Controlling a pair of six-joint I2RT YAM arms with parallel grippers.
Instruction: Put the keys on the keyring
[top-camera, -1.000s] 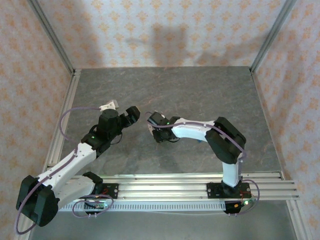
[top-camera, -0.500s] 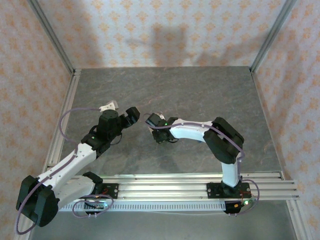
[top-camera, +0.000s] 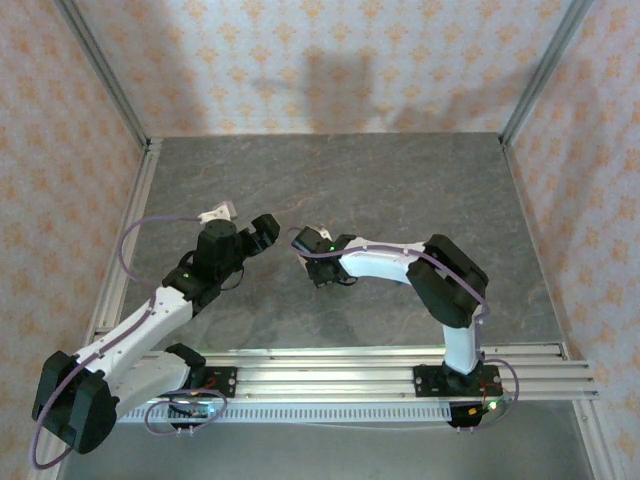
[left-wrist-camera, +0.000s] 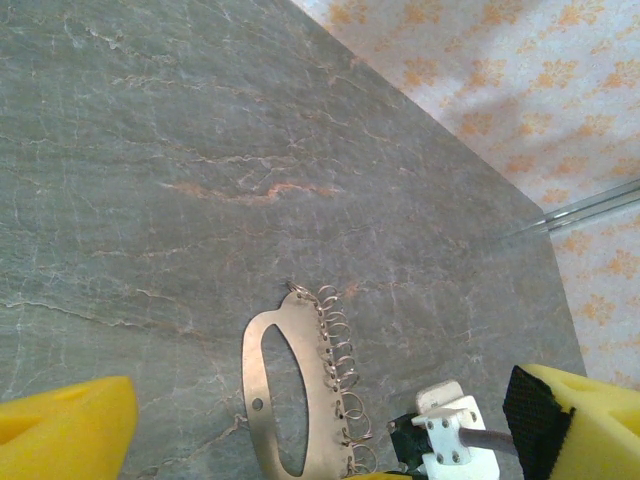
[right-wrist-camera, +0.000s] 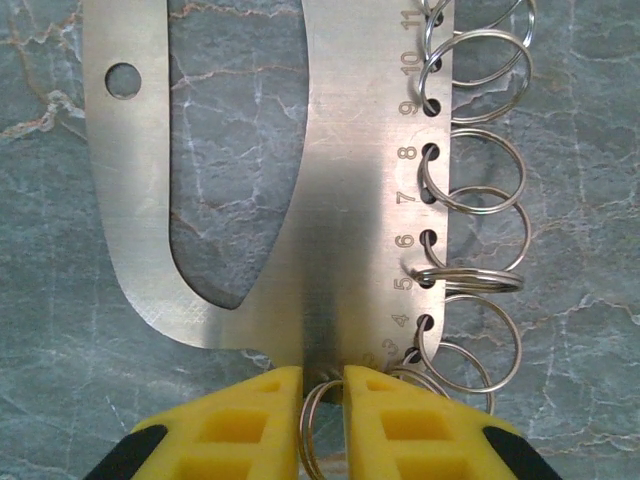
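Observation:
The keyring is a flat silver plate with an oval cut-out, and a row of split rings hangs from numbered holes along one edge. It lies flat on the table. My right gripper sits at the plate's near end, its yellow fingers drawn close on a split ring that stands between them at the plate's edge. The keyring lies well beyond the wide-apart yellow fingers of my open left gripper. In the top view the left gripper faces the right gripper. The keys are out of view.
The grey stone-patterned table is walled by patterned panels at the back and sides. A small white mount sits on the left wrist. The right wrist's white mount with its cable shows beside the keyring.
My right gripper has edged a little left toward the left gripper, and its fingers have drawn closer together. The left arm has stayed put.

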